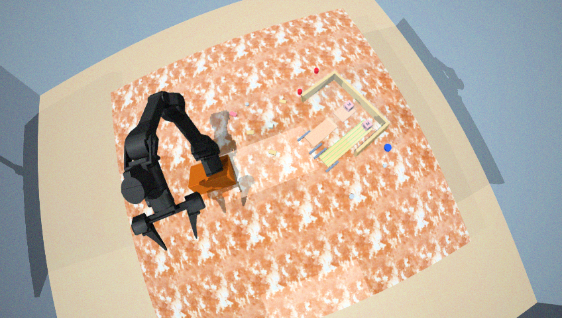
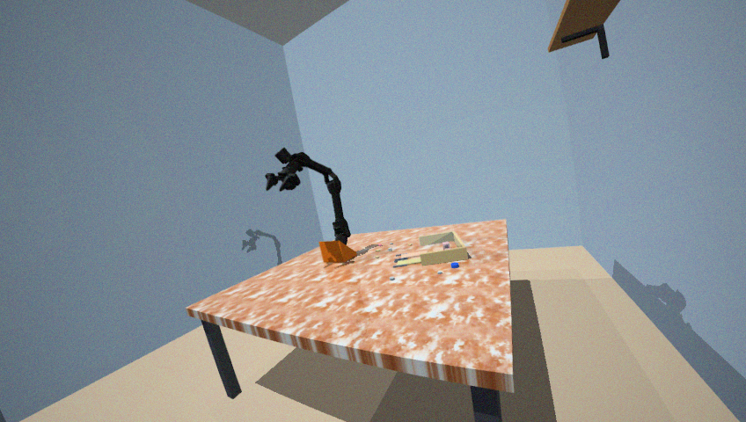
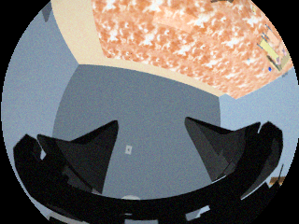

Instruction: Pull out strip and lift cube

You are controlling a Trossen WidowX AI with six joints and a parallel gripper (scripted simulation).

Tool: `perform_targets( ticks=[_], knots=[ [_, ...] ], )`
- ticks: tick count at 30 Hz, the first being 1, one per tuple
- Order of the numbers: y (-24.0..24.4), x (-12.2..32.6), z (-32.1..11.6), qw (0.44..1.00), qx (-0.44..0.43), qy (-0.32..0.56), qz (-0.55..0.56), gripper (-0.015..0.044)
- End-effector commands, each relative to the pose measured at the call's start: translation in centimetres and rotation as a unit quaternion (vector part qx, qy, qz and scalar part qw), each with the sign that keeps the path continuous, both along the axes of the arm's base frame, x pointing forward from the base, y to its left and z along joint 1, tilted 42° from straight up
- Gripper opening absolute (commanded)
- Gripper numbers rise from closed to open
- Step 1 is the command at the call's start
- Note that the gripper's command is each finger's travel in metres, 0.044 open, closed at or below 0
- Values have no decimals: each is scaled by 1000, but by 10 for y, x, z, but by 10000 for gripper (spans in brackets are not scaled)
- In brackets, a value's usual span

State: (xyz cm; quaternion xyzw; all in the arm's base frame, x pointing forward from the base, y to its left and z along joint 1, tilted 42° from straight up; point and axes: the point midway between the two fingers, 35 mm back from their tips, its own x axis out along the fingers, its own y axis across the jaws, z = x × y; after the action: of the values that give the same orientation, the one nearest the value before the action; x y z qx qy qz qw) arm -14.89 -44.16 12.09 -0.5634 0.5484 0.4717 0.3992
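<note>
While the gripper hangs wide open and empty, raised high and well apart from the walled tray, the labelled cube sits inside that tray on the striped strip, whose near end juts out, presumably for grasping

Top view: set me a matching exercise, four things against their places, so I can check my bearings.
Things:
1. hand
2. blue ball
3. striped strip
4. orange block

Places:
A. outside the frame, on the table
B. at the arm's base
C. running out of the frame's open side
D. open, raised far from the frame

Pairs: 1-D, 2-A, 3-C, 4-B
</note>
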Motion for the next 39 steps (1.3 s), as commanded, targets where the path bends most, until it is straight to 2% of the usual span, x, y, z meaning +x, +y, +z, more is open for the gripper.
perform_targets(
  ticks=[1, 5, 10, 13, 16, 21, 26, 30, 36, 39],
  knots=[
    [-1, 3, 0, 1000, -2, 0, 9, 400],
    [-12, 65, 2, 981, -43, 1, 190, 400],
    [-9, 158, 5, 887, -117, 15, 446, 400],
    [4, 212, 7, 796, -167, 30, 581, 400],
    [24, 263, 10, 682, -221, 47, 695, 400],
    [68, 329, 13, 484, -303, 78, 817, 400],
    [125, 384, 16, 256, -387, 114, 878, 400],
    [179, 416, 18, 67, -452, 143, 878, 400],
    [268, 442, 19, -202, -542, 188, 794, 400],
    [309, 445, 18, -312, -577, 208, 726, 400]
  ],
)
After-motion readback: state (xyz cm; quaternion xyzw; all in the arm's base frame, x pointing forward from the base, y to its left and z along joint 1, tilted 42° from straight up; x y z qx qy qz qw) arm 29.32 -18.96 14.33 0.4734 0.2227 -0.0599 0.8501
